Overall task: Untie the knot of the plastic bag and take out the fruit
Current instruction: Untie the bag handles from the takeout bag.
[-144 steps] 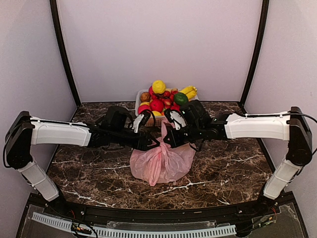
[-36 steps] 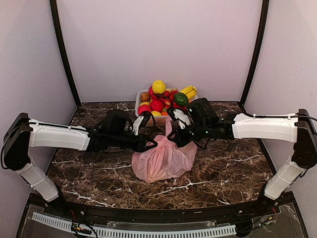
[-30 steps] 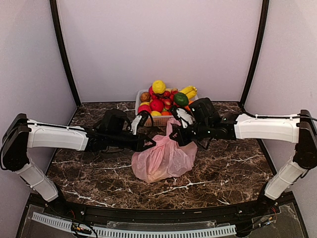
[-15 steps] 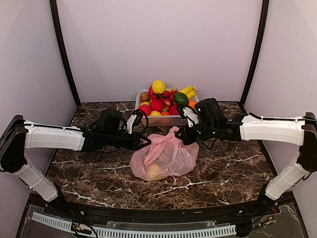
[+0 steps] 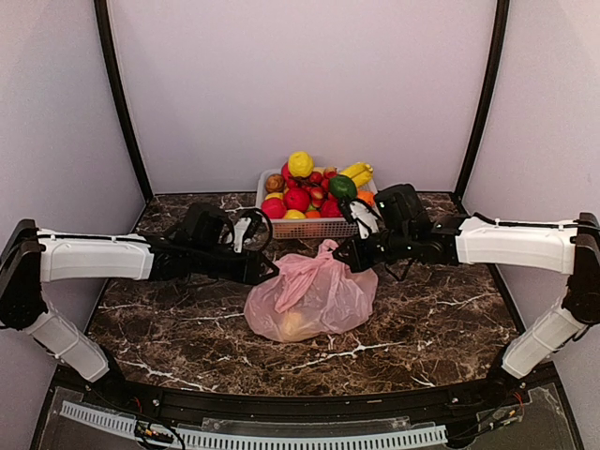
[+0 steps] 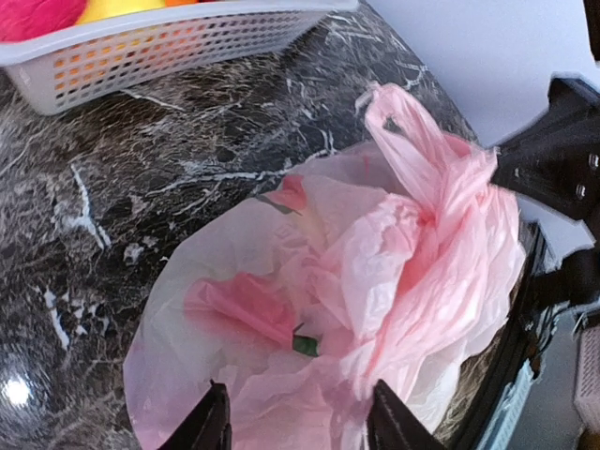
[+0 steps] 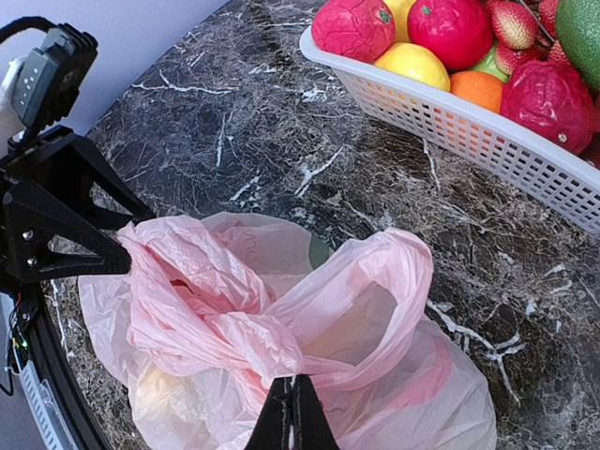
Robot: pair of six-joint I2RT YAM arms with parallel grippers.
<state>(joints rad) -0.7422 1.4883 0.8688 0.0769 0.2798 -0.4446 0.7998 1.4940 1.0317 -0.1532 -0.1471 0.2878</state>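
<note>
Bag position: pink plastic bag [image 5: 314, 300] slumped on marble tabletop [image 5: 431, 319], near heaped white basket [image 5: 309, 228] but apart from it.
Left hand [image 6: 300, 422]: released, fingers apart over crumpled film at bag's left side.
Right hand [image 7: 292, 412]: clenched on bag film just below open handle loop [image 7: 375, 281].
Contents: yellow fruit [image 7: 169, 398] dimly visible through film, inside bag.

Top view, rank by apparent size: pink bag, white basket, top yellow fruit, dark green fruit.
1. pink bag
2. white basket
3. yellow fruit and dark green fruit: too alike to rank.
</note>
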